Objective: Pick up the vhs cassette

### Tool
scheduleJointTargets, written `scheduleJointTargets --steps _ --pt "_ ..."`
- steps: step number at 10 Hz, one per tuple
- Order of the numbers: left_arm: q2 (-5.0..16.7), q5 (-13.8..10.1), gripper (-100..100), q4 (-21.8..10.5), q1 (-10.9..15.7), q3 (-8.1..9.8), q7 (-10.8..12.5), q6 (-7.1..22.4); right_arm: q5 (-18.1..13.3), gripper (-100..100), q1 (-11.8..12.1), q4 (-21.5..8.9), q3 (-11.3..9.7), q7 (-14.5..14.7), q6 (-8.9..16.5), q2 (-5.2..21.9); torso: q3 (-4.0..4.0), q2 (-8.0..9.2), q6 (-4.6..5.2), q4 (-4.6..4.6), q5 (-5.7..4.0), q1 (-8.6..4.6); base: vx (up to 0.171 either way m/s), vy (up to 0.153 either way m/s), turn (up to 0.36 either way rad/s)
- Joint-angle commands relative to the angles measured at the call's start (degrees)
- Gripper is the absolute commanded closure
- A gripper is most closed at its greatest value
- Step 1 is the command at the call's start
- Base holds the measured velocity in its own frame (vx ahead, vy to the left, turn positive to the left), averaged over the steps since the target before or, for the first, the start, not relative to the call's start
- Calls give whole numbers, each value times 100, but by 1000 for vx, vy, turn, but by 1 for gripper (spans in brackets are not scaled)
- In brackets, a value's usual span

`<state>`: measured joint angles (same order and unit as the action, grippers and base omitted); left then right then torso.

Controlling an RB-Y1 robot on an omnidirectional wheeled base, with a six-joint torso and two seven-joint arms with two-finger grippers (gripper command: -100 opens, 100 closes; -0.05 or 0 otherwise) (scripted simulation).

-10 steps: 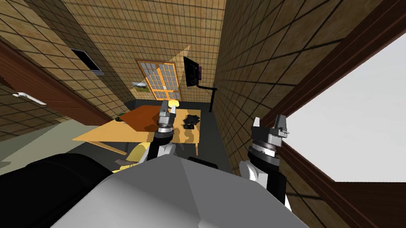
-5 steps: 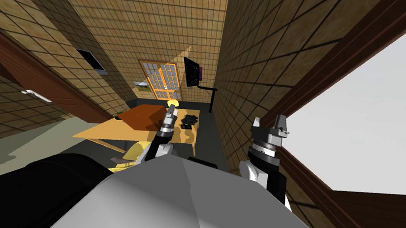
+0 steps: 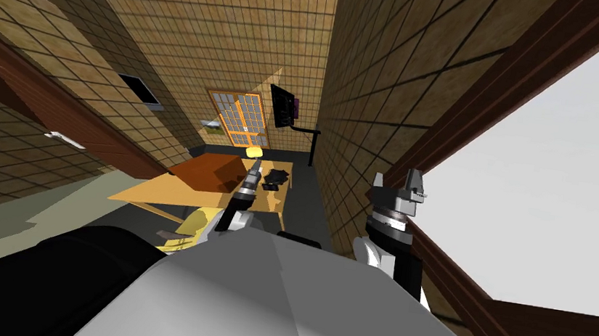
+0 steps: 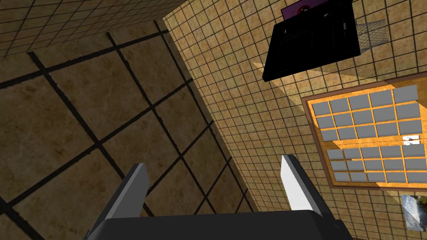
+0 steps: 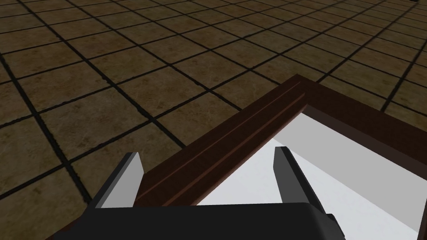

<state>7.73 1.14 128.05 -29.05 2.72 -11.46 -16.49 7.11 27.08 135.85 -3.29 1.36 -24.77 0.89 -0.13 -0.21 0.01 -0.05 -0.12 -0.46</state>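
Note:
A few small black things (image 3: 277,176) lie on the orange table (image 3: 170,194) ahead; they are too small to tell which is the cassette. My left gripper (image 3: 256,165) hangs over the table just left of them, turned edge-on in the head view. In the left wrist view the left gripper (image 4: 214,162) is open with nothing between its fingers, facing a tiled wall. My right gripper (image 3: 398,177) is raised at the right by a dark window frame (image 5: 233,141). The right wrist view shows the right gripper (image 5: 207,153) open, holding nothing.
A brown box (image 3: 213,173) and a yellow object (image 3: 254,150) also sit on the table. A black screen (image 3: 283,107) on an arm hangs beyond it, beside an orange-framed window (image 3: 243,117). Something yellow (image 3: 198,225) stands by the table's near edge. Tiled walls close in on both sides.
My left hand has swung right and forward over the table, toward the black things, and turned edge-on. The right arm has stayed put. The head view has shifted slightly.

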Motion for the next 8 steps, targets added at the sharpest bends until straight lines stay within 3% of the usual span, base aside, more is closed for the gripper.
scheduleJointTargets --steps 1,8 --pt "69 -40 -100 -134 11 100 -46 286 0 0 0 0 0 0 0 0 0 0 0 0 0 0 53 -123 33" --pt "203 -146 -100 -606 131 382 -194 1205 0 0 0 0 0 0 0 0 -2 -5 0 -1 4 14 49 -78 37"
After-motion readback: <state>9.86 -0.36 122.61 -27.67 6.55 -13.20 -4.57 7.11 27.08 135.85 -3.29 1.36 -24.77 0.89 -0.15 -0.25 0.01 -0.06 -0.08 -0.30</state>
